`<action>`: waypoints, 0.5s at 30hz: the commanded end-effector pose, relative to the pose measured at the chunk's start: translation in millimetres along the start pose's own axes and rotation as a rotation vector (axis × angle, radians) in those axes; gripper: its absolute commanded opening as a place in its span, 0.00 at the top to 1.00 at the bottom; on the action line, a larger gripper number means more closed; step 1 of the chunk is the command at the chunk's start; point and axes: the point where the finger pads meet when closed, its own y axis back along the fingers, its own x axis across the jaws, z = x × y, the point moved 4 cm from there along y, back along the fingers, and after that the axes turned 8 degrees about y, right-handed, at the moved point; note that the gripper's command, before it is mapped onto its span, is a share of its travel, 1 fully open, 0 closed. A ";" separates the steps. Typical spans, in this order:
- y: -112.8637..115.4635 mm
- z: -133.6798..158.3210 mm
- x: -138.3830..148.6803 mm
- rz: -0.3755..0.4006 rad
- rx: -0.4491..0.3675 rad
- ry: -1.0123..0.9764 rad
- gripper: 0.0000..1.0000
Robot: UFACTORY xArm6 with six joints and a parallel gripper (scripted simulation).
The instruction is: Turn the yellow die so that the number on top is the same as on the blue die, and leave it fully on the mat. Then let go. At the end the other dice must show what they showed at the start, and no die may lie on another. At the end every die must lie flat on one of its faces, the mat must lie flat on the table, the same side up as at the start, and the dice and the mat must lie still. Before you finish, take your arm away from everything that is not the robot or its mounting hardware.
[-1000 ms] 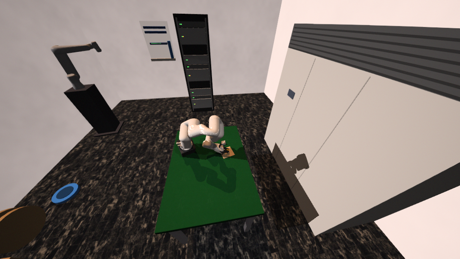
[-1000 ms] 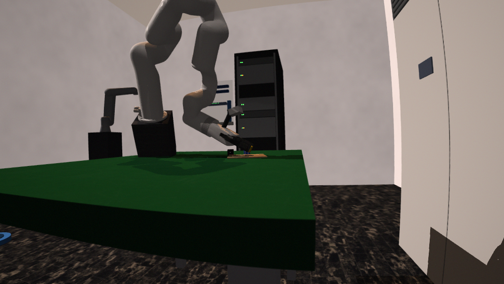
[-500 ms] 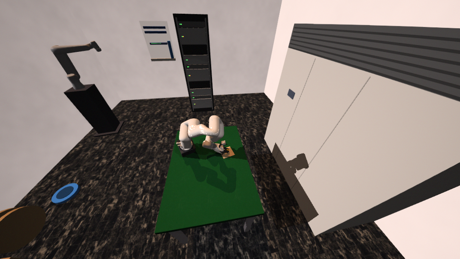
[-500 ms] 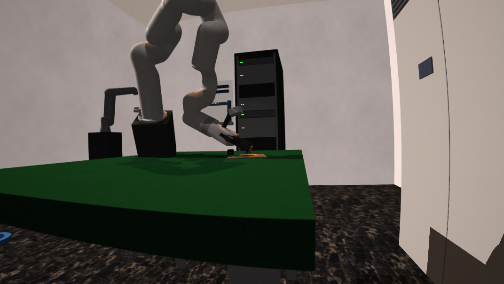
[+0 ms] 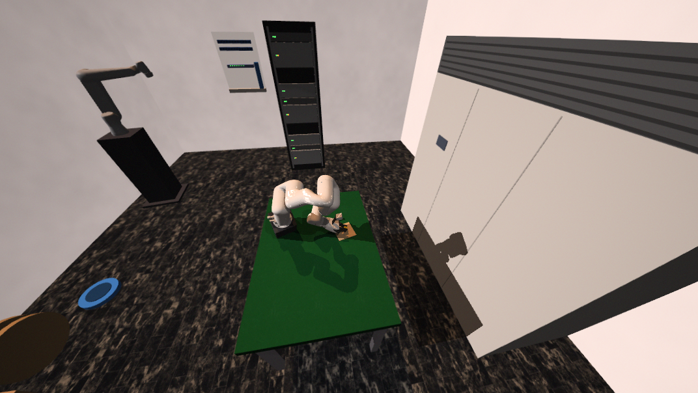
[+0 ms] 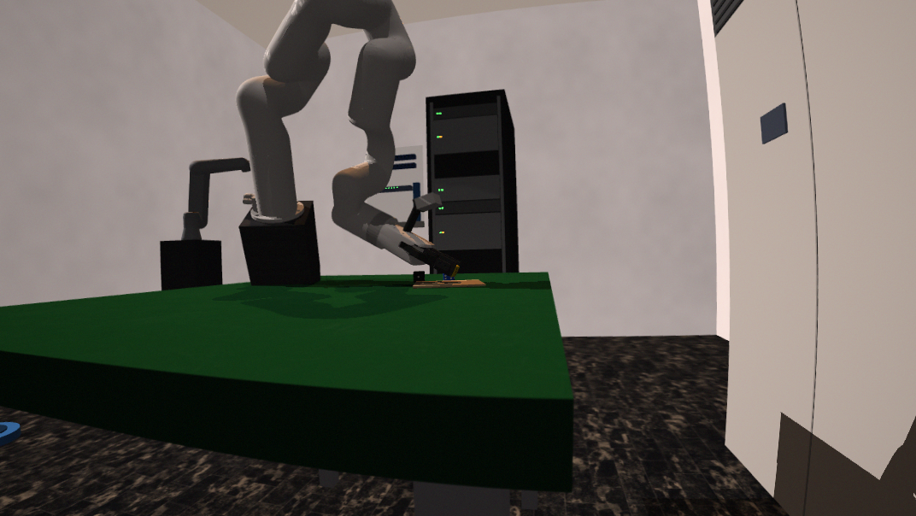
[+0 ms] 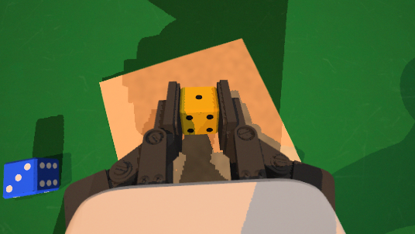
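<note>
In the wrist view my gripper (image 7: 198, 96) is shut on the yellow die (image 7: 198, 110), over the orange mat. The die shows a one-pip face on its far side and a four-pip face towards the camera. The blue die (image 7: 31, 177) lies on the green table left of the mat, with a three-pip face and a six-pip face in sight. In the exterior view the gripper (image 6: 452, 270) is tilted down, its fingertips just above the mat (image 6: 451, 282). I cannot tell whether the yellow die touches the mat.
A black die (image 6: 418, 276) sits on the table left of the mat. The arm's base block (image 6: 279, 243) stands at the back of the table. The mat lies near the table's right edge (image 6: 554, 301).
</note>
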 end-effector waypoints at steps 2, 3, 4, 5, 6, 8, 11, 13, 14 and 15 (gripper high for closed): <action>-0.1 -0.7 0.0 0.000 0.001 0.000 0.79; -0.1 -0.7 0.0 0.000 0.001 0.000 0.79; -0.1 -0.7 0.0 0.000 0.001 0.000 0.79; -0.1 -0.7 0.0 0.000 0.001 0.000 0.79; -0.1 -0.6 0.0 0.000 0.001 0.000 0.79; -0.2 -0.5 -0.1 0.000 0.001 0.000 0.79; -0.6 0.2 -0.1 0.000 0.001 0.000 0.79; -1.0 0.9 -0.2 0.000 0.001 0.000 0.79; -1.2 1.4 -0.3 0.000 0.001 0.000 0.79; -1.5 1.9 -0.4 0.000 0.001 0.000 0.79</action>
